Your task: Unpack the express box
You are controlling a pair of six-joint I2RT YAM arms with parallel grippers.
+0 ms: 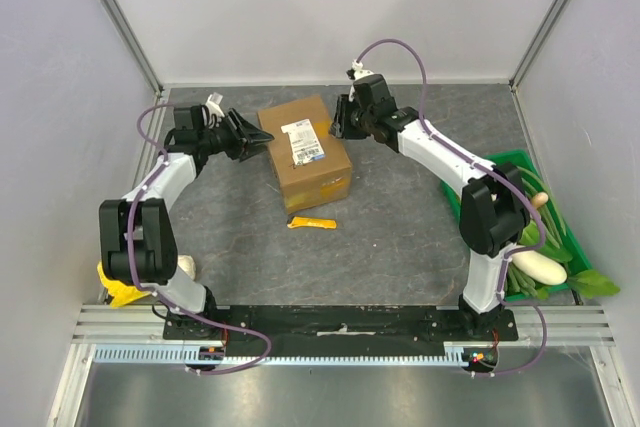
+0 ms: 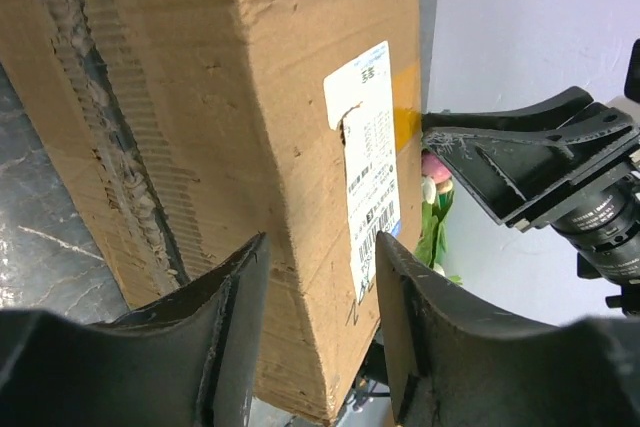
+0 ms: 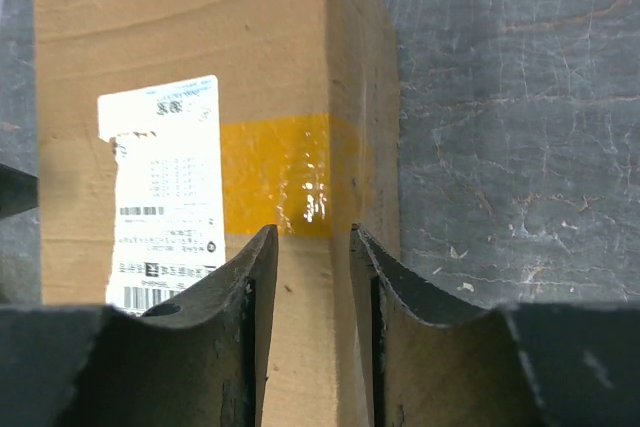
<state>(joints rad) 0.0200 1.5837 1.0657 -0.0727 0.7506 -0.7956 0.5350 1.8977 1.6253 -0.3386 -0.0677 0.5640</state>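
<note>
Brown cardboard: express box (image 1: 305,152) toward the far middle of the grey desk (image 1: 400,237), white label (image 1: 304,142) facing up, yellow tape (image 3: 275,172) beside it and wrapping over an edge. Flanked by both arms. Left jaws parted at its left side, a box corner showing between the fingers (image 2: 225,327). Right jaws parted more narrowly at the far right corner; contact impossible to tell. Small yellow object (image 1: 312,222) on the desk just beside the box, on its near side. Green crate (image 1: 510,160) well apart, at the right.

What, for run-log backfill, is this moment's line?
express box: taped shut | left gripper: open, at box | right gripper: open, at box | yellow cutter: untouched
</note>
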